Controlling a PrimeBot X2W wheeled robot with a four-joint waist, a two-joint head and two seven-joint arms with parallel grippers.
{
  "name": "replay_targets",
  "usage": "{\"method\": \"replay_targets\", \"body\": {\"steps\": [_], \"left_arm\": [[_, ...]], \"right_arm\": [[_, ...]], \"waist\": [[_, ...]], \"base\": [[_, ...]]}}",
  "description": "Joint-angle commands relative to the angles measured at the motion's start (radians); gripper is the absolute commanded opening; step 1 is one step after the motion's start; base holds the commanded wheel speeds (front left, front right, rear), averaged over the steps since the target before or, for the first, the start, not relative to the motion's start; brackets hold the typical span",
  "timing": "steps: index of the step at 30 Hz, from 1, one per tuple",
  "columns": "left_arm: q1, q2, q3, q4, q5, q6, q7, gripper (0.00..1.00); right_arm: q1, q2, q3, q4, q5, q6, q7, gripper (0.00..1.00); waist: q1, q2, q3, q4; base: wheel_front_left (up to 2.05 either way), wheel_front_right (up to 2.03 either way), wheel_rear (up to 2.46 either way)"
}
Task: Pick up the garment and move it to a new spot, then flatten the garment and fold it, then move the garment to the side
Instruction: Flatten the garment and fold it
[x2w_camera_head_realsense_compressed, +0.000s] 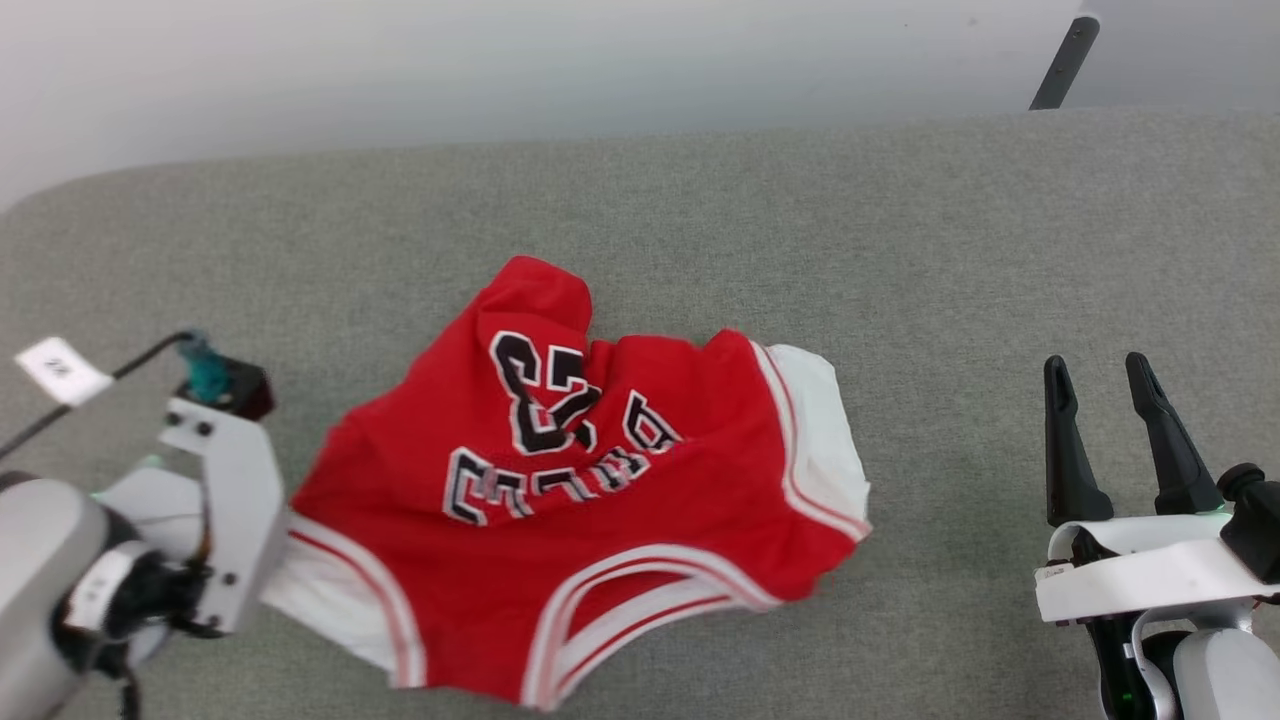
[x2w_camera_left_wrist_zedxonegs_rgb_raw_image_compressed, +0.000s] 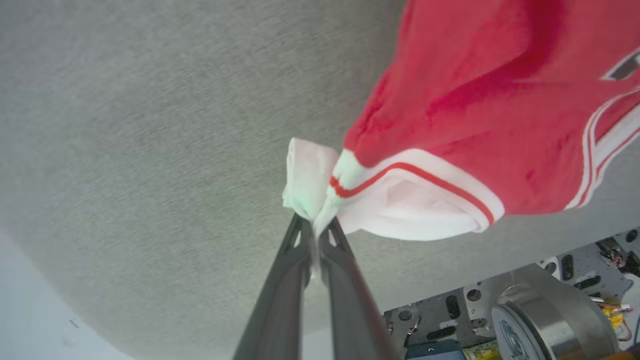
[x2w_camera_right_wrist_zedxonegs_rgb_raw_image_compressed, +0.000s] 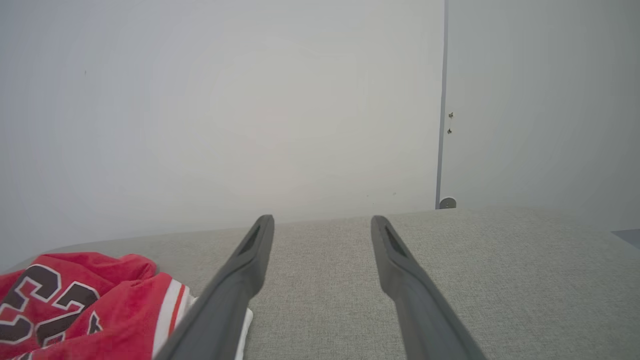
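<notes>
Head view: garment (x2w_camera_head_realsense_compressed: 600, 500) lies crumpled, print side up, on the grey surface (x2w_camera_head_realsense_compressed: 900, 250) toward its near edge. The right gripper (x2w_camera_head_realsense_compressed: 1098, 375) is well apart from it, fingers spread and empty. Left wrist view: left gripper (x2w_camera_left_wrist_zedxonegs_rgb_raw_image_compressed: 314, 227) is clamped on the hem of the white sleeve (x2w_camera_left_wrist_zedxonegs_rgb_raw_image_compressed: 307, 175), with cloth bunched between the tips. Right wrist view: the right fingers point over bare surface, garment at lower left. Progress, as judged: the grasp is made; the lift, relocation, flattening, folding and move aside are all left to do.
</notes>
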Motion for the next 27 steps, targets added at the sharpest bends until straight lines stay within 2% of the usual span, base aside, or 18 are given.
{"method": "replay_targets", "body": {"steps": [1,5,9,16,17,18,19,20,21,27], "left_arm": [[0.0,0.012,0.0,0.005,0.014,0.001,0.0,0.0],[0.013,0.06,-0.005,0.039,0.038,0.01,0.006,0.0],[0.021,0.082,-0.018,0.088,0.061,0.003,0.001,0.0],[0.042,0.013,-0.004,0.192,0.027,0.002,-0.066,0.0],[0.044,0.002,0.002,0.205,0.02,0.002,-0.083,0.11],[0.045,-0.006,0.009,0.217,0.014,0.0,-0.099,0.38],[0.046,-0.014,0.015,0.225,0.012,-0.002,-0.118,0.6],[0.045,-0.024,0.02,0.23,0.007,-0.005,-0.133,0.93],[0.043,-0.03,0.022,0.234,0.006,-0.006,-0.145,1.0],[0.036,-0.034,0.031,0.198,0.02,0.001,-0.182,1.0]], "right_arm": [[0.013,-0.004,0.0,0.001,-0.003,0.0,-0.005,1.0],[0.015,-0.008,0.008,0.001,0.002,0.0,-0.005,1.0],[0.016,-0.009,0.01,0.002,0.007,0.0,-0.005,1.0],[0.006,-0.008,0.013,0.009,0.01,0.0,-0.005,1.0],[0.005,-0.007,0.014,0.01,0.009,0.0,-0.005,1.0],[0.004,-0.007,0.014,0.01,0.009,0.0,-0.005,1.0],[0.004,-0.007,0.014,0.013,0.01,0.0,-0.005,1.0],[0.003,-0.009,0.015,0.015,0.01,0.0,-0.005,1.0],[0.004,-0.012,0.015,0.018,0.011,0.0,-0.005,1.0],[0.025,-0.023,0.021,0.041,0.012,0.0,-0.005,1.0]], "waist": [[0.0,0.0,-0.001,0.0],[0.0,0.0,-0.002,-0.005],[0.0,0.0,0.002,-0.012],[0.0,0.0,0.018,-0.024],[0.0,0.0,0.018,-0.025],[0.0,0.0,0.019,-0.025],[0.0,0.0,0.018,-0.024],[0.0,0.0,0.016,-0.022],[0.0,0.0,0.012,-0.019],[0.0,0.0,-0.031,0.017]], "base": [[0.0,0.0,0.0],[0.0,0.0,0.0],[0.0,0.0,0.0],[0.0,0.0,0.0],[0.0,0.0,0.0],[0.0,0.0,0.0],[0.0,0.0,0.0],[0.0,0.0,0.0],[0.0,0.0,0.0],[0.0,0.0,0.0]]}}
